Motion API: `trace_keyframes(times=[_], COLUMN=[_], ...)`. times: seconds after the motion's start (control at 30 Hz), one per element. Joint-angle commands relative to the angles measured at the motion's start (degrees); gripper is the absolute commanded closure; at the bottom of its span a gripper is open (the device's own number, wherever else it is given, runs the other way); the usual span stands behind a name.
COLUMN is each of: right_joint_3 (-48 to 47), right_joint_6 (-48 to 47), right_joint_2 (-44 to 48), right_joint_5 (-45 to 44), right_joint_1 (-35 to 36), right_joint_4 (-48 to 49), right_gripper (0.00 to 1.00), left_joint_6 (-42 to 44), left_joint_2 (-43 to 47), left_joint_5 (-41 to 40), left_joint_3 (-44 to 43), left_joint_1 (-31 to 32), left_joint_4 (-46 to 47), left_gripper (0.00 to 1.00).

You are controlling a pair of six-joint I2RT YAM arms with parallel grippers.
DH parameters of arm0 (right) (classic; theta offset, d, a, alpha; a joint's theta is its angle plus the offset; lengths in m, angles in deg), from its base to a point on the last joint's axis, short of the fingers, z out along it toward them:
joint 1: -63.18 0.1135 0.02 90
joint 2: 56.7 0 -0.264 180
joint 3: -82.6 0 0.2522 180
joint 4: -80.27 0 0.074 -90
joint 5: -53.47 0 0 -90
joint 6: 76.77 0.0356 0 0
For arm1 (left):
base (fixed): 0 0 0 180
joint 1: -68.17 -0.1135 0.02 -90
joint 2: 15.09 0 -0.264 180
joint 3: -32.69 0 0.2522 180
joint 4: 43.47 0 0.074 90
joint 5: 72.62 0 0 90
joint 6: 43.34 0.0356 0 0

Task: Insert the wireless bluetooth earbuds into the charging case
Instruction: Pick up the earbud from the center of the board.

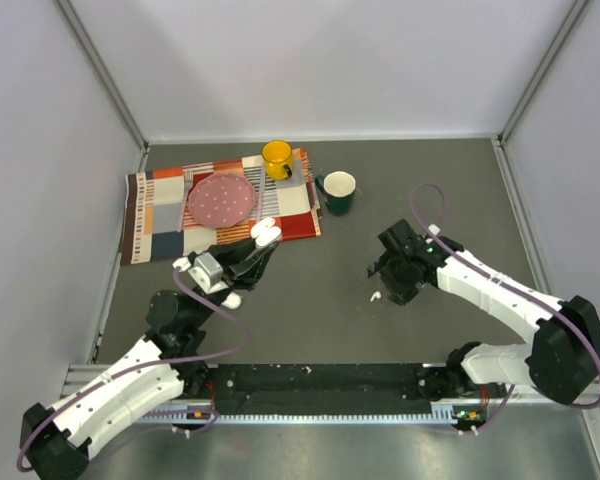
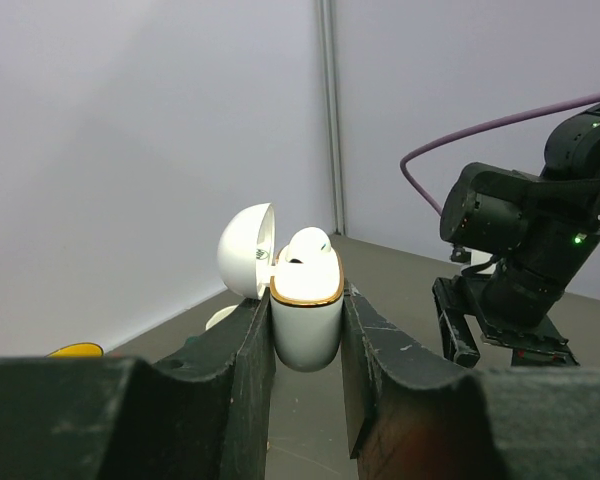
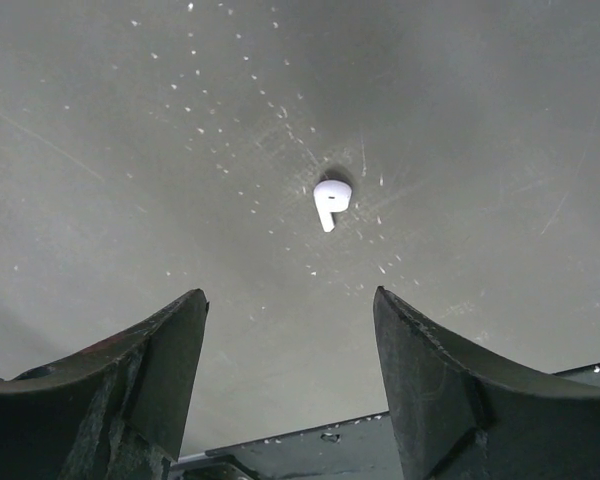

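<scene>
Looks about half done: clamps the left pincer [image 2: 307,340] tight on the white charging case [image 2: 306,320], upright and off the table, hinged lid [image 2: 248,250] swung back, with the first earbud [image 2: 307,245] already seated, its rounded head poking above the gold rim. Leaves the second earbud [image 3: 331,197] lying loose on the grey table [image 3: 130,150], just ahead of the right pincer [image 3: 290,330], spread apart and gripping nothing. Remains to close on that earbud, carry it across to the case and set it in beside the first, a fiddly job judging by how tiny it looks.
</scene>
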Motion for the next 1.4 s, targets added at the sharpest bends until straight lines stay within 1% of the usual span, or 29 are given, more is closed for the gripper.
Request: trace_keyframes(times=[0.0, 0.1, 0.27, 0.37, 0.73, 0.77, 0.83, 1.13, 1.37], right_joint_3=[0.39, 0.22, -0.75, -1.45, -3.3, -2.95, -2.95, -5.15, -5.15], right_joint_6=[1.42, 1.77, 1.68, 1.51, 1.15, 1.42, 1.42, 0.98, 1.86], right_joint_2=[-1.68, -3.34, -5.46, -6.43, -10.65, -10.82, -11.7, -16.44, -17.15], right_joint_5=[-0.68, -1.2, -2.26, -2.87, -2.0, -1.3, -0.77, 1.08, 0.64], right_joint_1=[-0.67, -0.67, -0.76, -0.85, -1.38, -1.99, -2.52, -2.96, -2.87], right_joint_4=[-1.22, -1.14, -1.14, -1.05, -0.61, 0.09, 0.8, 2.47, 2.82], right_gripper=[0.34, 0.39, 0.4, 0.43, 0.43, 0.45, 0.46, 0.48, 0.5], left_joint_6=[0.13, 0.04, 0.22, 0.3, 0.57, 0.57, 0.57, 1.01, 1.27], left_joint_2=[-0.15, 0.29, 1.34, 1.61, 0.9, 0.99, 0.99, 0.99, 1.17], left_joint_5=[-0.41, -0.5, -0.93, -1.02, -1.46, -1.46, -1.73, -2.17, -2.6], left_joint_3=[0.14, 0.22, 0.22, 0.4, 0.31, 0.31, 0.4, 0.49, 0.75], left_joint_1=[-0.16, -0.08, -0.08, -0.08, -0.16, -0.08, -0.16, -0.08, -0.08], left_joint_4=[1.68, 1.51, 0.45, -0.07, 0.45, 0.45, 0.54, 0.45, 0.1], left_gripper=[1.0, 1.0, 1.0, 1.0, 1.0, 1.0, 1.0, 1.0, 1.0])
